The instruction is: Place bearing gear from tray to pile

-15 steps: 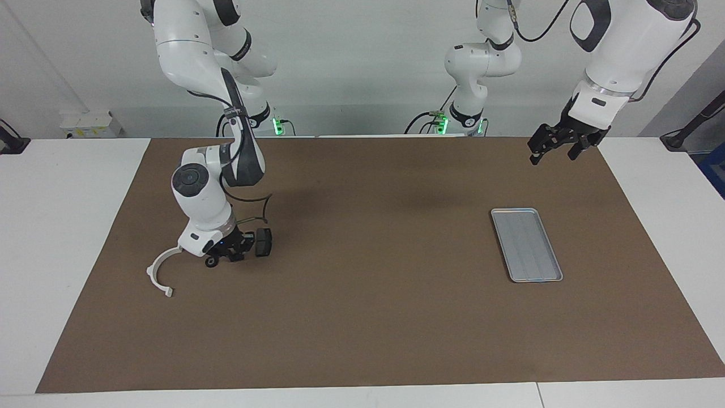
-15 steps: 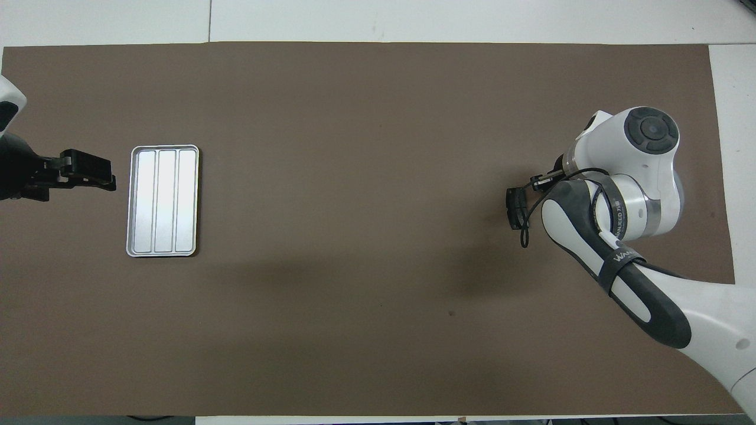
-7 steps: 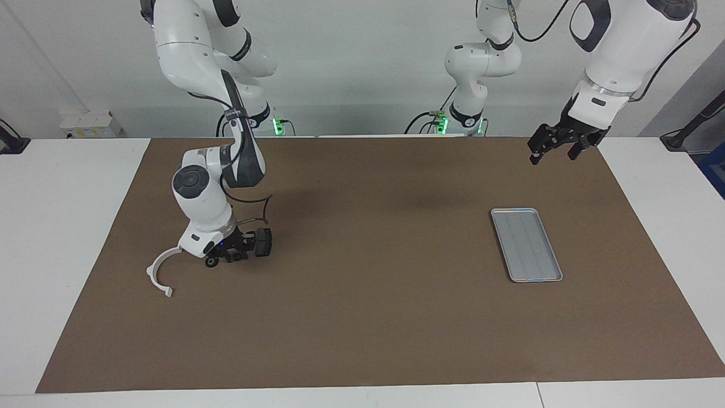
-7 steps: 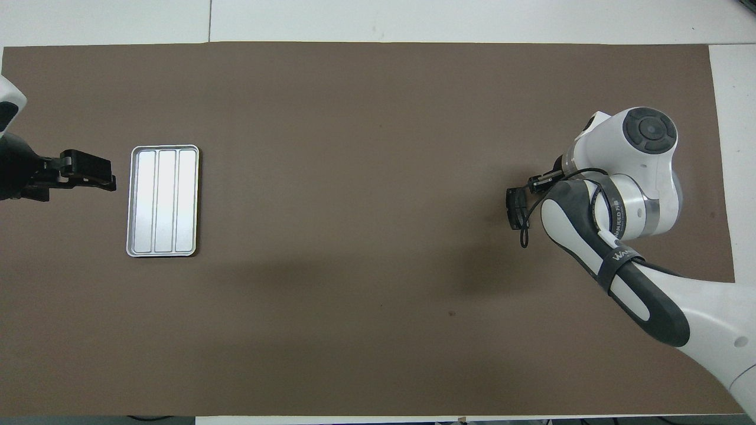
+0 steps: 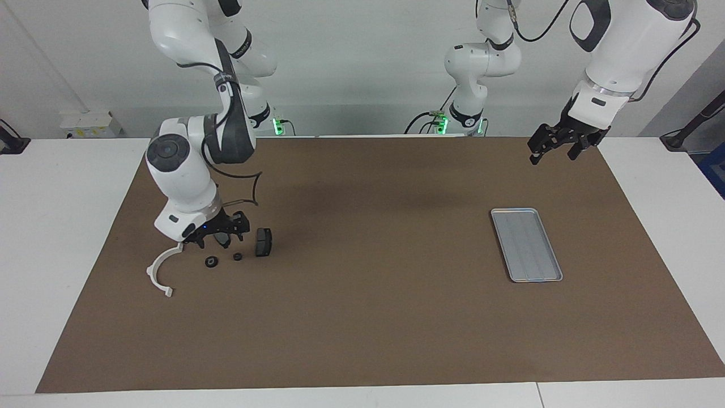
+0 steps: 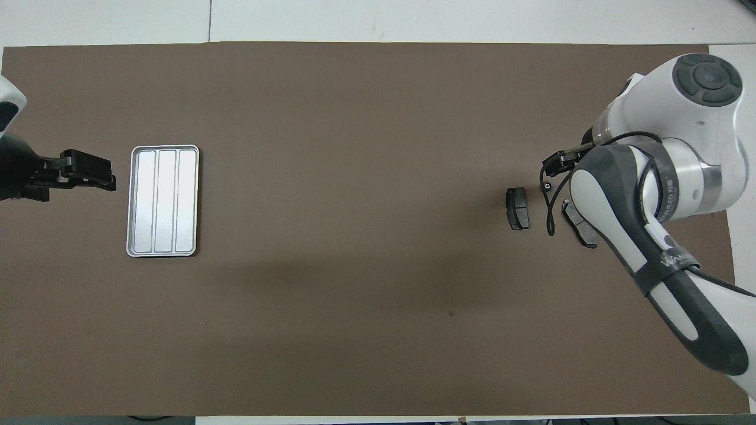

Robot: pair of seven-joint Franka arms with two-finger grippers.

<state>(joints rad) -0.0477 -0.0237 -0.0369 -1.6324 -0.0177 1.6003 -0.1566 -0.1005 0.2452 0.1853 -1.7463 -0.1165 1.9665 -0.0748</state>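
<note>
Brown mat [image 5: 368, 317] covered a white table [image 5: 56, 226]; pale wall behind. Tray [image 5: 526, 244] lay flat, long axis running toward the robots. Two gears [image 5: 211, 262] lay by the pile [image 5: 263, 242]. Right gripper [image 5: 218, 237] hung over them, jaws wide, empty. Left gripper [image 5: 558, 145] waited aloft, jaws wide.

Plain white wall [image 5: 351, 51], white table [image 5: 56, 226], brown mat [image 5: 368, 317], even indoor light

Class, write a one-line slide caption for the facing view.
Right gripper open above two small black gears beside the white arc bracket; ridged silver metal tray empty; left gripper waits.
</note>
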